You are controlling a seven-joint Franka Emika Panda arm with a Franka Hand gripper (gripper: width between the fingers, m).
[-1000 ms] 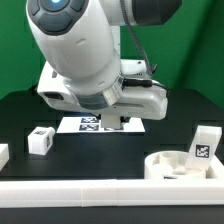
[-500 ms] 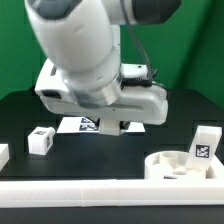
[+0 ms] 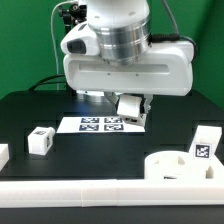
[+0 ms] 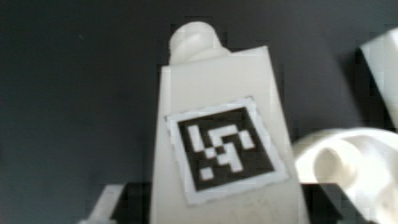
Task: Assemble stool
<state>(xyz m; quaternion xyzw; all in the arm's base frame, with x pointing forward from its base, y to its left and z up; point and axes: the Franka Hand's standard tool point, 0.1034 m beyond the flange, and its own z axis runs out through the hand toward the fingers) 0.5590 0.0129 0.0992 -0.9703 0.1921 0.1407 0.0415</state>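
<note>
My gripper (image 3: 133, 99) hangs above the marker board (image 3: 100, 124), shut on a white stool leg (image 3: 126, 108) that is lifted off the table and tilted. In the wrist view that leg (image 4: 210, 95) fills the middle, its black-and-white tag facing the camera, with my gripper (image 4: 217, 208) clamped on its near end. The round seat disc (image 3: 178, 165) lies at the exterior view's front right and shows in the wrist view as a curved white rim (image 4: 349, 160). A second leg (image 3: 203, 144) stands in the disc. A third leg (image 3: 40, 140) lies at the left.
A long white border rail (image 3: 100, 190) runs along the table's front edge. Another white part (image 3: 3, 153) pokes in at the exterior view's far left edge. Cables hang behind the arm at the back left.
The arm has risen and swung toward the exterior view's right, carrying the leg up from the marker board. The marker board is now uncovered.
</note>
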